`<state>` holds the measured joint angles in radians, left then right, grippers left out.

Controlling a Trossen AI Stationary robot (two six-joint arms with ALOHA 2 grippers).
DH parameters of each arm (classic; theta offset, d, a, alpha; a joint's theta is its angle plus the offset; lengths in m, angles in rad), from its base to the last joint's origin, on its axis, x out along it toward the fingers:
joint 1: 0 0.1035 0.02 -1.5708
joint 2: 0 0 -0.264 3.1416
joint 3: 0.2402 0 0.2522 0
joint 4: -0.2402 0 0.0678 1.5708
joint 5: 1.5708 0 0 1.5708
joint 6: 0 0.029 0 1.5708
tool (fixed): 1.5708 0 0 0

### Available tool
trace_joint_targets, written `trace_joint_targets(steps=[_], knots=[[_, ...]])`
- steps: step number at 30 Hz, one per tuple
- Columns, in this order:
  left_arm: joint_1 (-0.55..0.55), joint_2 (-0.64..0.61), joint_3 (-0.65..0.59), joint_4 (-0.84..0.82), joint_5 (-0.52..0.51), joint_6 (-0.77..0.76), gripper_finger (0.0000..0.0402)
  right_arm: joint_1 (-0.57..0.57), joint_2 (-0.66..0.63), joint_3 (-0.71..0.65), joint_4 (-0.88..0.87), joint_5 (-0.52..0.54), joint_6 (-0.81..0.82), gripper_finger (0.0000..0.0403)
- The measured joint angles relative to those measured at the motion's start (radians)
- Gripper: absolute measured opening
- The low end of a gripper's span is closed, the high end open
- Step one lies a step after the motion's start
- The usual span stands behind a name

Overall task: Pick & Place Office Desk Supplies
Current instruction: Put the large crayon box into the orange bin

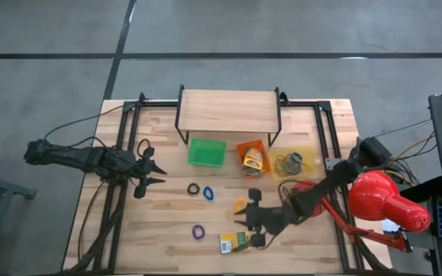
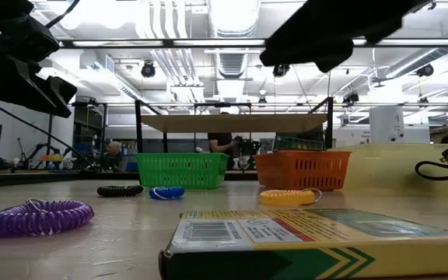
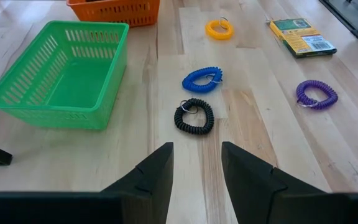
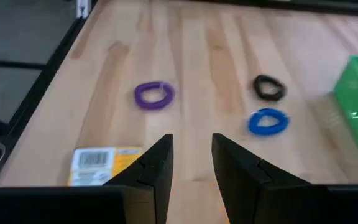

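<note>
Coiled loops lie flat on the wooden table: black (image 1: 193, 188), blue (image 1: 208, 192), purple (image 1: 198, 231) and yellow-orange (image 1: 239, 205). A yellow and green printed box (image 1: 234, 242) lies flat near the front edge. My right gripper (image 1: 245, 221) hangs open above the table just behind the box and touches nothing. In its wrist view the box (image 4: 101, 165) lies beside its fingers, and the purple loop (image 4: 154, 94) lies ahead. My left gripper (image 1: 158, 175) waits open at the left, pointing at the black loop (image 3: 194, 116) and the blue loop (image 3: 202, 79).
At the back stand a green tray (image 1: 207, 152), an orange tray (image 1: 253, 159) with a box in it, and a yellow tray (image 1: 295, 163) with loops, in front of a wooden shelf (image 1: 227, 111). A red desk lamp (image 1: 382, 199) stands at the right edge.
</note>
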<state>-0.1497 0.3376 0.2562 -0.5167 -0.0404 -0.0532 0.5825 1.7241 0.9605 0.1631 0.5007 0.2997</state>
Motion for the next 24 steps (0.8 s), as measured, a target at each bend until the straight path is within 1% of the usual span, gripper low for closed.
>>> trace_joint_targets(steps=[4, 6, 10, 15, 20, 24], knots=[[0.0, 0.0, 0.0, 0.0, 0.0, 0.0, 0.0142, 0.033, 0.071, 0.062, 0.0, 0.017, 0.034, 0.0114], [0.0, 0.0, 0.0, 0.0, 0.0, 0.0, 0.0142, 0.043, 0.099, 0.095, -0.036, 0.041, 0.038, 0.0117], [0.0, 0.0, 0.0, 0.0, 0.0, 0.0, 0.0142, 0.058, 0.141, 0.155, -0.12, 0.051, 0.042, 0.0118], [0.0, 0.0, 0.0, 0.0, 0.0, 0.0, 0.0142, 0.074, 0.161, 0.211, -0.129, 0.018, 0.04, 0.0106], [0.0, 0.011, 0.0, 0.006, 0.0, 0.0, 0.0142, 0.075, 0.158, 0.251, -0.139, 0.014, 0.035, 0.0093], [0.0, 0.013, 0.0, 0.003, 0.0, 0.0, 0.0142, 0.074, 0.157, 0.276, -0.151, 0.014, -0.006, 0.0085]])
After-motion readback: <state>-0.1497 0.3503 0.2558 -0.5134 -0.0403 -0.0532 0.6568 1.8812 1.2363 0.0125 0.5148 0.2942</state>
